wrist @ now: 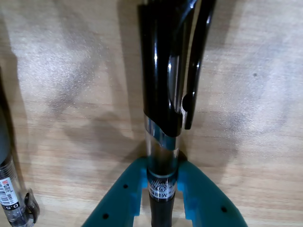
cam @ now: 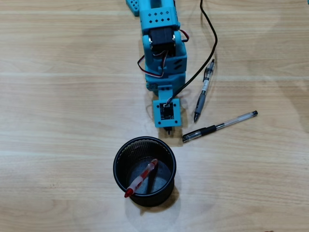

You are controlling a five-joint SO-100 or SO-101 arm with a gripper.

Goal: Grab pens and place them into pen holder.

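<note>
In the wrist view my teal gripper [wrist: 161, 172] is shut on the barrel of a black clip pen [wrist: 163, 85], which points away from the camera over the wood table. In the overhead view the gripper [cam: 167, 128] is mostly hidden under the blue arm, just above the holder in the picture, and the held pen is almost wholly hidden. The black mesh pen holder [cam: 118, 159] stands below it and holds a red pen [cam: 141, 178] leaning on its rim. Two more pens lie to the right: a clear and black one [cam: 204, 91] and a longer one [cam: 219, 126].
A black cable [cam: 212, 36] runs from the arm across the table's upper right. Another pen's clear barrel [wrist: 9, 189] shows at the left edge of the wrist view. Bare wood table surrounds the holder on the left and right.
</note>
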